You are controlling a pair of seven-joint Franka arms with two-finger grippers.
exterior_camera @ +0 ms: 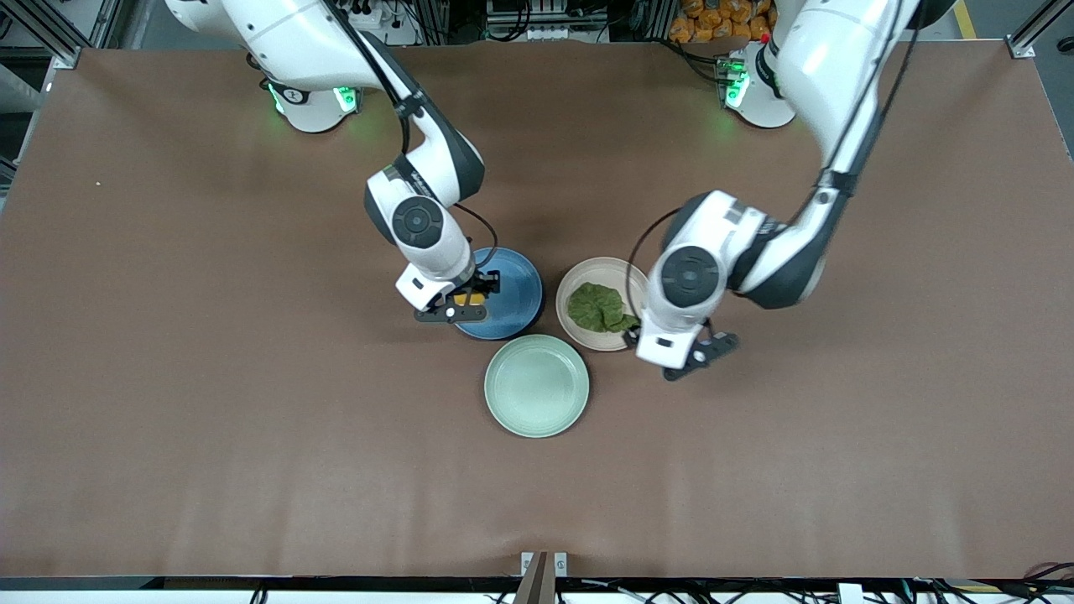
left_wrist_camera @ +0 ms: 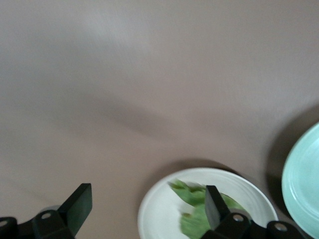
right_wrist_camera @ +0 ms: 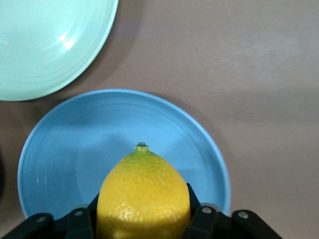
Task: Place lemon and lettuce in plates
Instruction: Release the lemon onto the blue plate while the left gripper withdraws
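Note:
My right gripper [exterior_camera: 466, 300] is shut on the yellow lemon [exterior_camera: 468, 298] and holds it over the blue plate [exterior_camera: 513, 289], near the rim toward the right arm's end of the table. In the right wrist view the lemon [right_wrist_camera: 144, 194] sits between the black fingers, pointed end out, above the blue plate [right_wrist_camera: 75, 149]. The dark-green lettuce [exterior_camera: 597, 307] lies flat in the pale pink-beige plate [exterior_camera: 591, 265]. My left gripper [exterior_camera: 650, 340] is open and empty over that plate's rim. In the left wrist view it [left_wrist_camera: 147, 199] spans the plate's edge [left_wrist_camera: 159, 209], with one finger over the lettuce [left_wrist_camera: 197, 214].
An empty mint-green plate [exterior_camera: 537, 386] lies nearer to the front camera than the other two plates and close to both. It also shows in the left wrist view [left_wrist_camera: 304, 184] and the right wrist view [right_wrist_camera: 45, 40]. The brown table [exterior_camera: 210, 403] lies bare around the plates.

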